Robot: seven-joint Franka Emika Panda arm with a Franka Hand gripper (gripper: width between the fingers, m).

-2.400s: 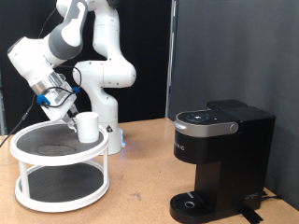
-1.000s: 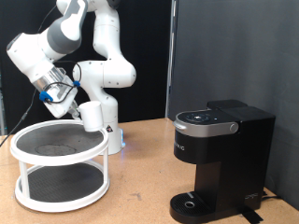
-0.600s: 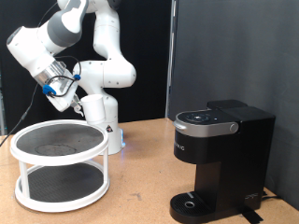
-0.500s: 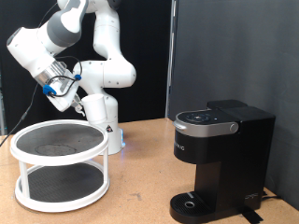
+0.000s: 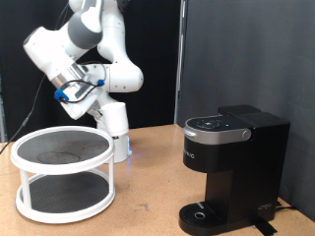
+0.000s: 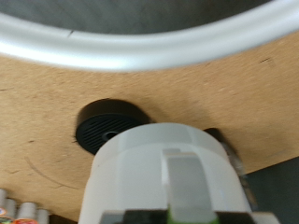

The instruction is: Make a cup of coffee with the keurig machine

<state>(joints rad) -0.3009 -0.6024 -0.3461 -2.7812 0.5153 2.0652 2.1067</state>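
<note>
Gripper point(image 5: 95, 106) holds the cup point(image 5: 115, 120) aloft (keurig machine point(image 5: 231, 175) apart).

Arm point(image 5: 98, 39): white glossy Panda, rounded link shells w/ grey/dark bands at the joints. Base column white, stands at the table's back edge. Small blue light glow low beside the base on the ext view's right. Wrist end: small blue clips holding a black cable, then darker grey/silver hardware toward the gripper point(image 5: 98, 110). Thin dark cable hangs off the wrist area down the ext view's left side. No readable markings or screws at this res. Wrist view: fingers only as blurred dark strips w/ a greenish edge along one frame border point(image 6: 121, 217); too blurred for more detail.
</note>
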